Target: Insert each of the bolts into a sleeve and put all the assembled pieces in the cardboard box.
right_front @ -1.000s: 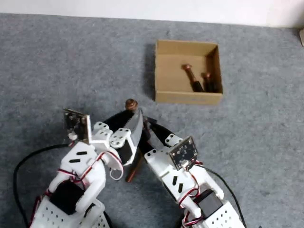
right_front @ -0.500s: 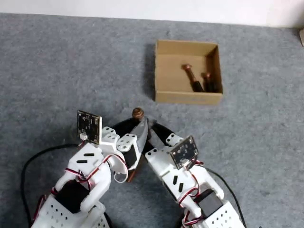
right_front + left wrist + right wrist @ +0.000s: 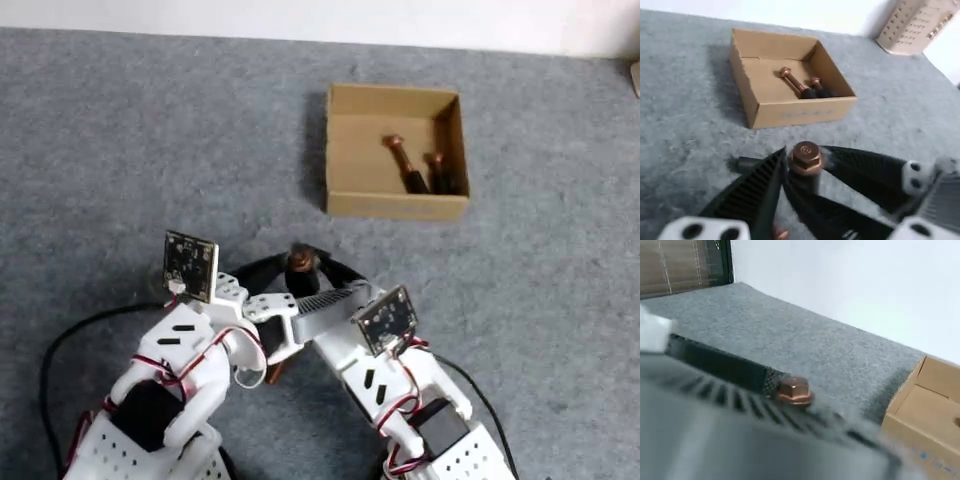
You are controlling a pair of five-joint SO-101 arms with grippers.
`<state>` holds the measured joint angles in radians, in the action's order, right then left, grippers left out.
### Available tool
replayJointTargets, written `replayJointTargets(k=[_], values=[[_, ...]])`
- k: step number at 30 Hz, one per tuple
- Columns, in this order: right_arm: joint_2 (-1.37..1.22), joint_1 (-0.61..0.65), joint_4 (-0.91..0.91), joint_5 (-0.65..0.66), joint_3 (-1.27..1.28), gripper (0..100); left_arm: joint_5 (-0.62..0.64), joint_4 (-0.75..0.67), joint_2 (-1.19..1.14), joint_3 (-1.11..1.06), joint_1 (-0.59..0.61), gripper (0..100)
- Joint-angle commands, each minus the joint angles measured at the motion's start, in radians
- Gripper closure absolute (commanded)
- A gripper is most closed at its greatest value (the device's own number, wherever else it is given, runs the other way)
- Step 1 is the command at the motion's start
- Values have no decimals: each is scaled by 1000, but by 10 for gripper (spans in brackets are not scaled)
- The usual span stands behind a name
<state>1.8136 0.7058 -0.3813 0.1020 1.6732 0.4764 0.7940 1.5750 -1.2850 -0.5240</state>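
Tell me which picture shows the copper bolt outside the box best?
The left wrist view. The bolt is close there and its six-sided head faces the camera. In the high view the bolt is small and seen from above. In the right wrist view the bolt shows its head side-on.

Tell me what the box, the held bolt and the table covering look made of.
The box: matte brown cardboard, by its folded walls and raw edges. The bolt: metal, perhaps copper-plated; its hex head gleams orange. The table covering: grey felt or short carpet, by its fuzzy, mottled surface.
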Motion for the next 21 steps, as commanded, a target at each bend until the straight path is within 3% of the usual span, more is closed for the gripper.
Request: replayJointTargets(k=[1, 4, 14, 21], values=[[22, -12, 1, -5, 105, 995, 3, -2, 8, 99, -33, 565], [22, -12, 1, -5, 105, 995, 6, 0, 8, 142, -10, 565], [19, -18, 2, -5, 105, 995, 158, -3, -13, 127, 262, 565], [15, -21, 2, -5, 105, 995, 212, -170, -292, 120, 417, 565]])
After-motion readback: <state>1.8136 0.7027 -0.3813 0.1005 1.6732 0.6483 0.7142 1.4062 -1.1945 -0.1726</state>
